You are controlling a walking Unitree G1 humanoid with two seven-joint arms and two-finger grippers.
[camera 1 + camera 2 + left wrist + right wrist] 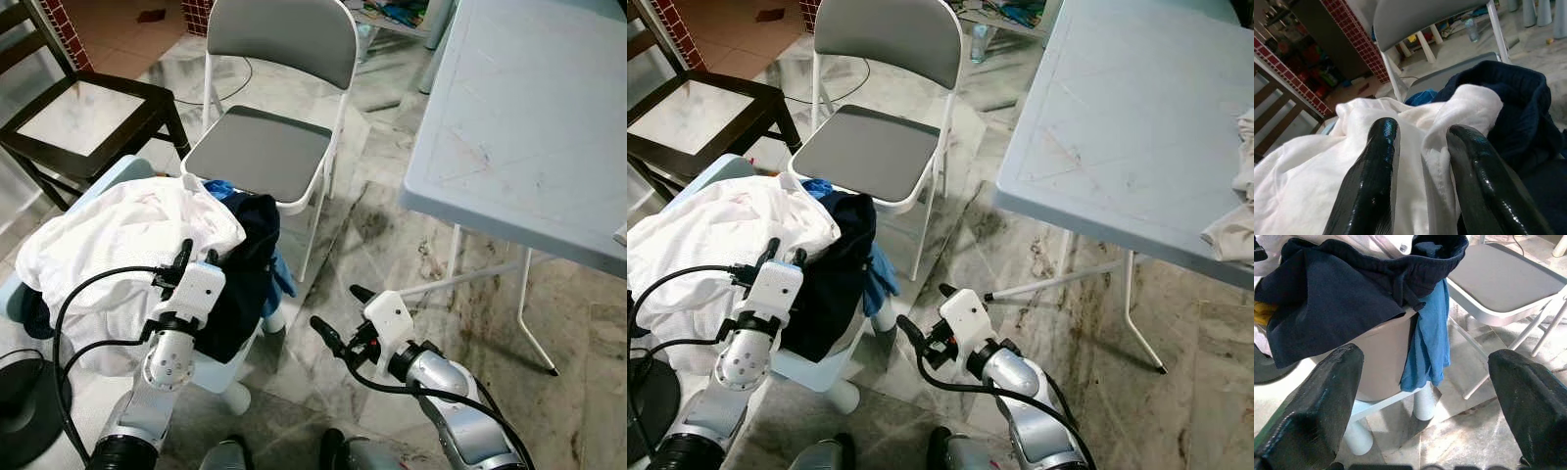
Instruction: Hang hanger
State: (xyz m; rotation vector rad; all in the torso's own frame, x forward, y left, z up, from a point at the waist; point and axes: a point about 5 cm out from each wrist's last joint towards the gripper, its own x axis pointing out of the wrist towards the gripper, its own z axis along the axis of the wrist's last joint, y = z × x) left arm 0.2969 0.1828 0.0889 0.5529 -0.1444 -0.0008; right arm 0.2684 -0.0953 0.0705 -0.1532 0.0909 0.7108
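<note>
The left pincer (184, 257) hovers over the white garment (118, 230), fingers slightly apart, apparently poised to dig into the heap. The right pincer (338, 315) waits wide apart, low by the pale stool (1383, 362). No hanger can be made out. At least four garments lie piled: white, navy (245, 264), blue (1430, 338), yellow. One folding chair (269, 147) and one table (529, 117) stand beyond.
</note>
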